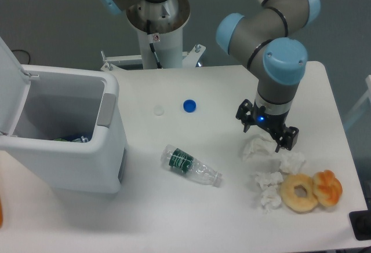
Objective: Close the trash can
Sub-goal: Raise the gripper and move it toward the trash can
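Observation:
The trash can [87, 160] is a big white boxy bin at the left of the table. Its lid [10, 85] stands open, tilted up at the far left, and the grey latch [106, 110] sits on the rim facing right. Some rubbish shows inside at the bottom. My gripper [265, 130] hangs far to the right of the bin, high above crumpled white tissues [258, 146]. Its fingers are spread with nothing between them.
A clear plastic bottle [190, 166] with a green label lies right of the bin. A blue cap [189, 106] and a white cap [159, 110] lie behind it. Two doughnuts [310, 191] and more tissues [268, 189] sit at the front right. The arm's base [156, 33] stands at the back.

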You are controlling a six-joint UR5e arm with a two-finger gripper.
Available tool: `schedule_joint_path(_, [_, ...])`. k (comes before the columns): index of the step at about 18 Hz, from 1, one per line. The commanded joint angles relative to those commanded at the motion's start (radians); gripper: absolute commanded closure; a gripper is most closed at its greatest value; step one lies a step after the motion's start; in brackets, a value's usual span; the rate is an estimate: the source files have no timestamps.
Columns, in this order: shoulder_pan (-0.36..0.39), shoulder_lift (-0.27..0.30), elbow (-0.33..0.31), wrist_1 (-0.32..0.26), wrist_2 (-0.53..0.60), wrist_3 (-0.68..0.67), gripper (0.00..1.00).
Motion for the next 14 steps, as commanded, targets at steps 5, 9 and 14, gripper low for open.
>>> schedule_joint_path(5, [-0.008, 0.012, -0.008, -0.003, -0.008, -0.011, 0.0])
schedule_joint_path(9, [-0.008, 0.049, -0.009, -0.003, -0.012, -0.014, 0.0])
schedule_joint_path(14, [-0.012, 0.117, -0.055, 0.011, -0.018, -0.136, 0.0])
